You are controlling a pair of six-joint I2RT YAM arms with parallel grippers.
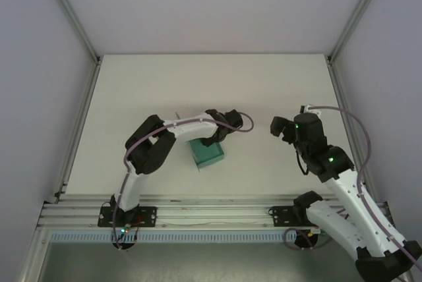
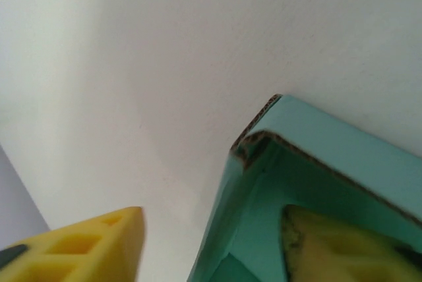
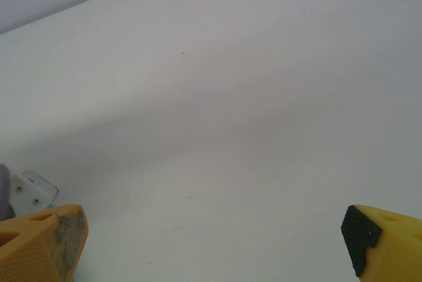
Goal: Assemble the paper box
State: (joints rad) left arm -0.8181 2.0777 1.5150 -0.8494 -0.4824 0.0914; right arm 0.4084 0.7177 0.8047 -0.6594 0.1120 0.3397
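Yellow finger [image 2: 330,246] inside paper box [image 2: 330,137]; wall between parted left jaws.

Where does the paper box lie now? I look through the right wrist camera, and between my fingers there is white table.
Observer: The paper box lies on the table, to the left of your right gripper and just under the left gripper.
Operator: Does the left gripper clamp it?
Observer: No. In the left wrist view one finger is inside the box and the other is outside, apart from the wall. The jaws stand open.
Operator: Is the box already folded up?
Observer: At least one corner is: two walls stand up and meet there.
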